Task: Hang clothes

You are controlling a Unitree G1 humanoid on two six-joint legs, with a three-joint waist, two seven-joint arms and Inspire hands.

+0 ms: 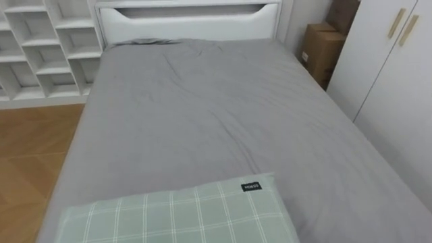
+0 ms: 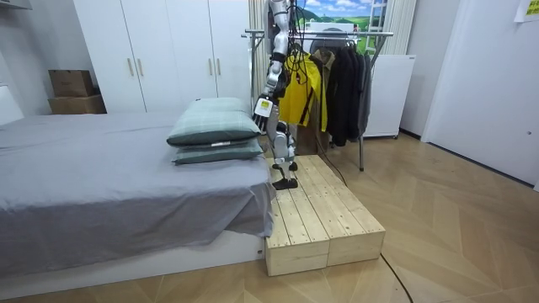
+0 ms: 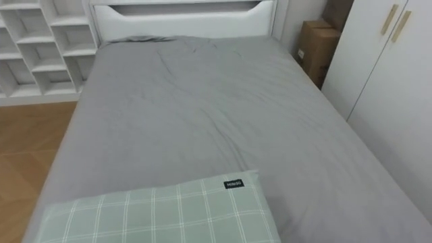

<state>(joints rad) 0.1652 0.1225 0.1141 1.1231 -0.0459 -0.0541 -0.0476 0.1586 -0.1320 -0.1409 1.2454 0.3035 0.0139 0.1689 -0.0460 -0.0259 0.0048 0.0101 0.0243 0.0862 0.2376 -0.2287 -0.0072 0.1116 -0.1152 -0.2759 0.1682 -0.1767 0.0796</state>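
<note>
Room view placed the robot on the wooden platform [image 2: 324,215] between the bed [image 2: 101,160] and the clothes rack [image 2: 375,34], faced toward the bed. The left hand [image 2: 262,110] was hung beside the pillows [image 2: 215,119]; it was fully open. A turn to the rack was judged the likely step: steps should be kept short and clear of the platform edge. A yellow jacket [image 2: 307,97], limp and bright, was seen hanging at the rack, just behind the robot.

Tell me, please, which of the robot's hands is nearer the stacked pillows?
Left, judging by its body: the left hand hangs just beside a corner of the pillows. The right hand's place cannot be told.
</note>
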